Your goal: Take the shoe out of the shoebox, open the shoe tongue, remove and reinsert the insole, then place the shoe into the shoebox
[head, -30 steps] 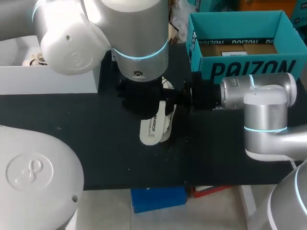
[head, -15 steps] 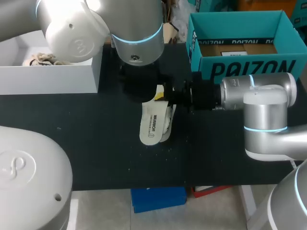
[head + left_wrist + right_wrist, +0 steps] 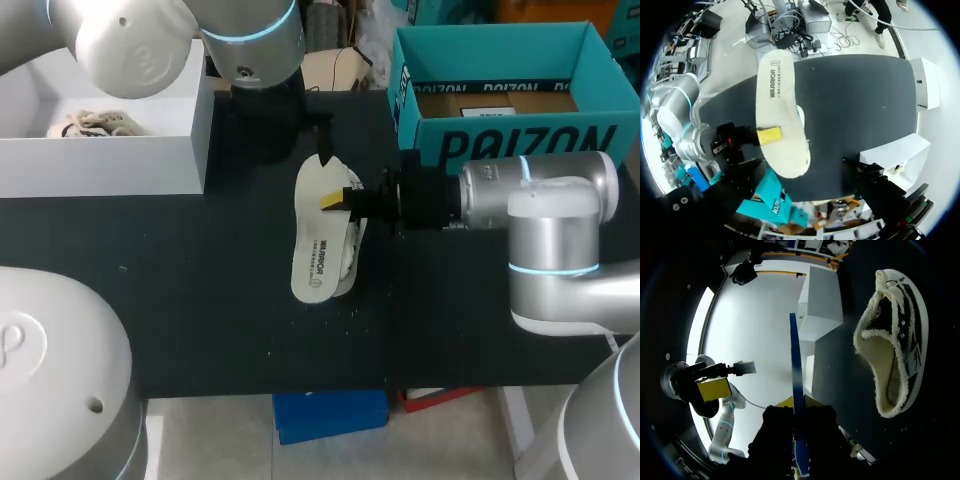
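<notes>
Well, the insole (image 3: 318, 240) is out of the shoe (image 3: 900, 335) and held flat above it, printed side up, its length running from the far side toward the near side of the black worktop (image 3: 200, 300). The right pincer (image 3: 335, 200) comes in from the right and pinches the insole at its right edge. One yellow tip lies on the top face, and the finger beneath is hidden. In the right wrist view the insole shows edge-on as a thin blue line running out from the pincer. The shoe lies on the worktop under the insole, only its right edge peeking out in the head view; its fleecy lining and open mouth show in the right wrist view.

The left arm (image 3: 240, 40) is raised over the far left part of the worktop, its pincer (image 3: 290, 125) a dark mass just beyond the insole's far end — spread wide open.

A white box (image 3: 100, 165) stands open at the far left with something lace-like inside. A teal box (image 3: 500, 150) stands open at the far right.
</notes>
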You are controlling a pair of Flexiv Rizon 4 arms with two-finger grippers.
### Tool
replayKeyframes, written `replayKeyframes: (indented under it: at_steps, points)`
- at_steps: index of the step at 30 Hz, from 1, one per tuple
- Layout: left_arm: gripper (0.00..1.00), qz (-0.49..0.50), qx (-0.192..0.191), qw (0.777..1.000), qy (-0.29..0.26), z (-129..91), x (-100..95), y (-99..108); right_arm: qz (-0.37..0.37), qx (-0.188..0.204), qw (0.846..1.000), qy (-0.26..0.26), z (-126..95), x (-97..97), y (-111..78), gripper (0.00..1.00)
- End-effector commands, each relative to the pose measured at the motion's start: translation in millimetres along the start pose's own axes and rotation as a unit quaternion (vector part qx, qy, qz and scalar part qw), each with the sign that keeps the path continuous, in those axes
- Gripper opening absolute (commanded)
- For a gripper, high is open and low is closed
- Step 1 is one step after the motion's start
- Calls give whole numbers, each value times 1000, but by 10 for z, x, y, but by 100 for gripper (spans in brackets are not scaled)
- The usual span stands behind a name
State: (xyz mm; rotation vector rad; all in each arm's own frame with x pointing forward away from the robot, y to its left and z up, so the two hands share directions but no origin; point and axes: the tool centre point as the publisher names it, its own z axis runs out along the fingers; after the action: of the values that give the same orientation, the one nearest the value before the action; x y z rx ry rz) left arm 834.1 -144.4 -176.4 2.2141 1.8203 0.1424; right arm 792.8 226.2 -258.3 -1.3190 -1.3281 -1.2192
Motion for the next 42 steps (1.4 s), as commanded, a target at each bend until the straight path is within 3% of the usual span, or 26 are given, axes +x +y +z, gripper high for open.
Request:
replayKeyframes:
  at_steps: [1, 18, 27, 35, 42]
  points:
    - [100, 6, 3, 1000, -8, 117, 19, 176, 0, -2, 1000, -1, 16, 0, -4, 0]
    - [100, 18, -13, 1000, -6, 184, -39, 864, 0, -2, 1000, -1, 16, 0, -4, 0]
    - [100, 19, -14, 1000, -9, 228, -83, 1087, 0, -2, 1000, -1, 16, 0, -4, 0]
    - [100, 22, -18, 999, -16, 238, -124, 1133, 0, -2, 1000, -1, 16, 0, -4, 0]
    - [100, 22, -16, 999, -21, 167, -185, 955, 0, -2, 1000, -1, 16, 0, -4, 0]
